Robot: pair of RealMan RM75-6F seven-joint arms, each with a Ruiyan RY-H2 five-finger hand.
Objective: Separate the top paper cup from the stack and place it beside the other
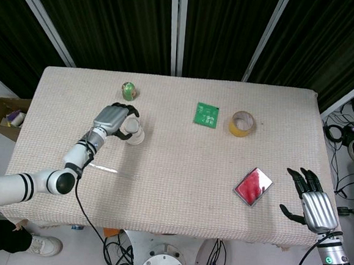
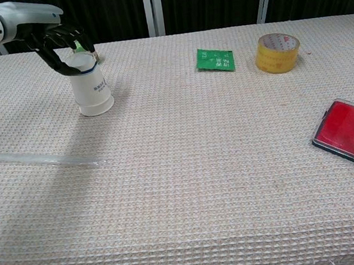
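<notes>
Grasp step: left robot hand (image 2: 63, 46) grips top of white upside-down paper cup stack (image 2: 90, 85); right robot hand (image 1: 311, 201) released. Next: lift top cup free.

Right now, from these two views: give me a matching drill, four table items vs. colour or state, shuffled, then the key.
Column one:
1. paper cup stack
2. tape roll
3. flat case
4. packet

Column two:
A. green, lying flat near the far edge
B. red top, at the table's right side
C. upside down, left hand fingers around its top
D. yellow ring, beside the packet

Pairs: 1-C, 2-D, 3-B, 4-A
</notes>
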